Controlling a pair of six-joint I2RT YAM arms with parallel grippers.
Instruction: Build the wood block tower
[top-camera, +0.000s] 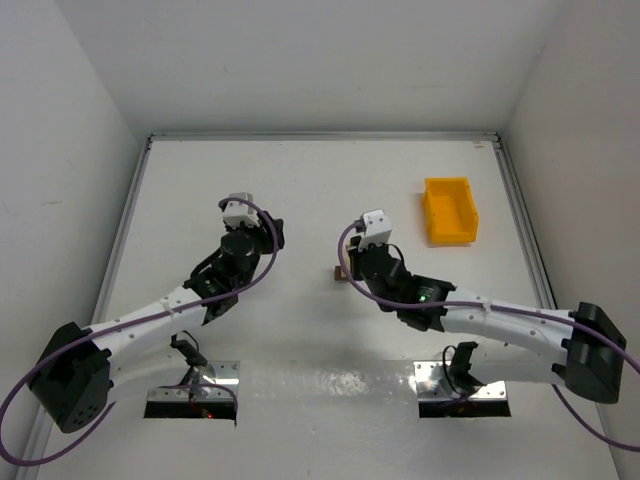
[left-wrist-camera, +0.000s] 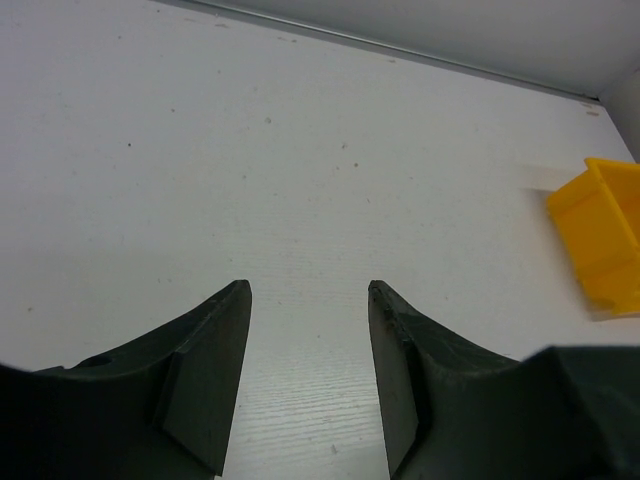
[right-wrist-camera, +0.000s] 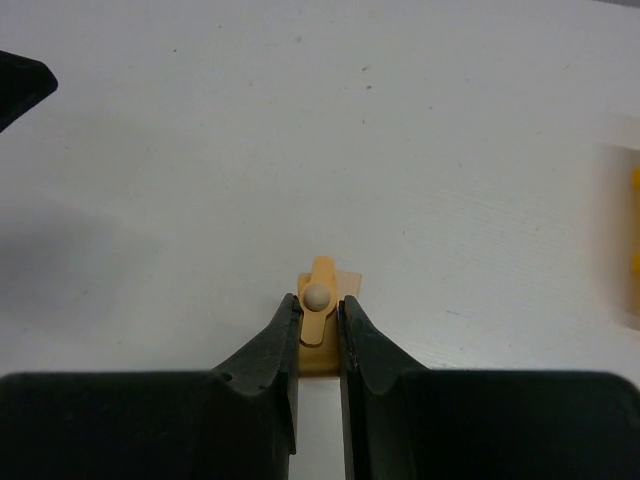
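My right gripper is shut on a small orange-tan wooden piece that has a round pale peg on top. A light tan block shows just behind and under that piece, high over the table. In the top view the right gripper points left, with a small dark brown block at its tip. My left gripper is open and empty above bare table; it also shows in the top view, left of the blocks. No purple block shows.
A yellow plastic bin stands at the back right; it also shows at the right edge of the left wrist view. The table's raised rim runs along the back. The left arm's dark fingertip enters the right wrist view at the upper left.
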